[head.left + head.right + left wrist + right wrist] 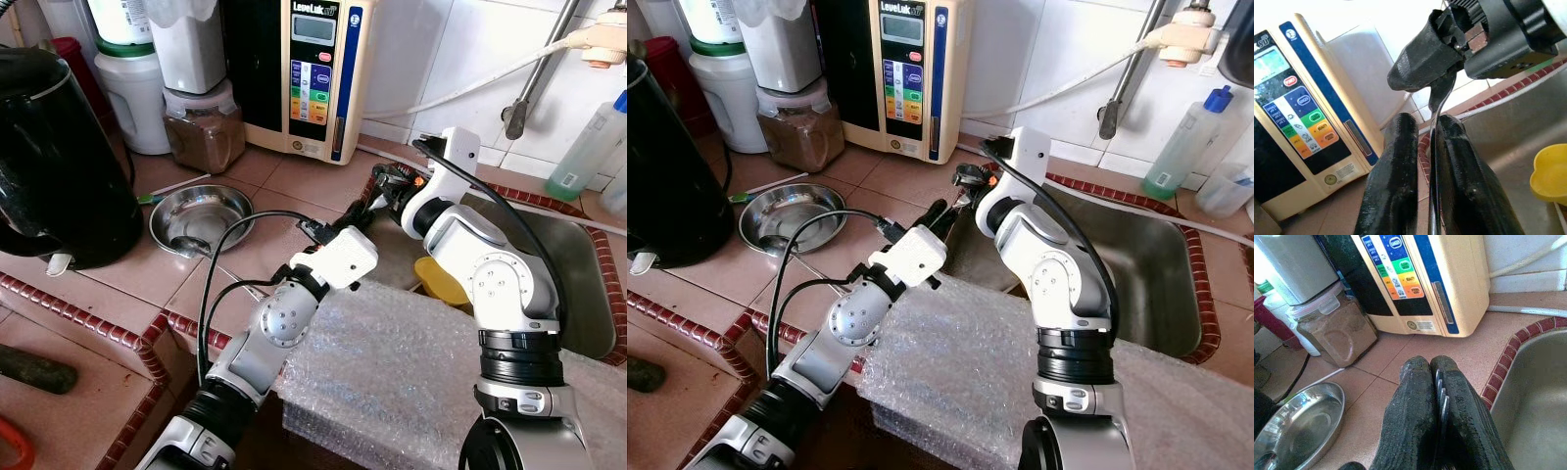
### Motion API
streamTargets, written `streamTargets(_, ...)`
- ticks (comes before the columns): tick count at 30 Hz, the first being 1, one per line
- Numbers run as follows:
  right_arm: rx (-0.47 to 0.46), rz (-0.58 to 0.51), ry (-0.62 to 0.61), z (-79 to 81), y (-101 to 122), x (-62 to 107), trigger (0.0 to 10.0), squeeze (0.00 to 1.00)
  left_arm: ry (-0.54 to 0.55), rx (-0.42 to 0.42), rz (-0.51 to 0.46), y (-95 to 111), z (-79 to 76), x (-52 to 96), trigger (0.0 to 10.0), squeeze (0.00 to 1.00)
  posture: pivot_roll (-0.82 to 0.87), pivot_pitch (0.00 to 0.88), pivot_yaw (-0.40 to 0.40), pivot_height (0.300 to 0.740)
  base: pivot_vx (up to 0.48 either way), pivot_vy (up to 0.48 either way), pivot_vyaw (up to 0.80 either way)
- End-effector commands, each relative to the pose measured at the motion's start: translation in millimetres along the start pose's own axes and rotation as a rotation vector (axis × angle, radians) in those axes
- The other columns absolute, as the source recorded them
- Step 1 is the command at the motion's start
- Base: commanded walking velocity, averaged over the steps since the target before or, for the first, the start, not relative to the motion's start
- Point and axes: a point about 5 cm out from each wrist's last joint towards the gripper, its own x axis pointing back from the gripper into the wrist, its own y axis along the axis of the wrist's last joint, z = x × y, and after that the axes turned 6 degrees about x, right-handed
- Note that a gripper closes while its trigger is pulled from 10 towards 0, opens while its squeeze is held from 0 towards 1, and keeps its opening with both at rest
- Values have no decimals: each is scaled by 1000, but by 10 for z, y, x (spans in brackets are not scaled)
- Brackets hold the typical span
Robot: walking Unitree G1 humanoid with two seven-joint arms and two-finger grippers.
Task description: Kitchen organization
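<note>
At sink edge, head views: left hand point(377, 201) and right hand point(965, 186) meet over tiled worktop point(294, 186), both clamped on one thin metal utensil point(1436, 147). Contact itself small, half hidden behind wrists. Steel bowl point(201, 215) near, apart.

Left wrist view: fingers pinch utensil handle; right hand grips upper end. Risk: both pulling, utensil bends or slips into sink point(1127, 264).

Right wrist view: fingers shut on tines; utensil mostly hidden, probably fork.

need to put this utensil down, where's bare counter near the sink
Bare tile lies between the steel bowl, the water machine and the sink rim. The back left is crowded with jars, and the kettle fills the left.
</note>
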Motion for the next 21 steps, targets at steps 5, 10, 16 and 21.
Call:
streamTargets(5, 72, -16, -141, -283, -47, 28, 0, 0, -45, 40, -61, 96, 105, 6, 10000, 1000, -59, 30, -30, 740, 0, 0, 0)
streamTargets(10, 181, -67, -244, -496, -24, 42, 0, 0, -175, 118, -63, 141, -2, 82, 10000, 1000, -52, 31, -33, 740, 0, 0, 0)
streamTargets(16, 302, -123, -328, -674, 19, 52, 0, 0, -291, 138, -25, 109, -12, 158, 10000, 1000, -43, 27, -28, 740, 0, 0, 0)
streamTargets(21, 598, -144, -388, -849, -14, 76, 0, 0, -412, 223, 41, 101, -3, 204, 10000, 1000, -39, 26, -27, 740, 0, 0, 0)
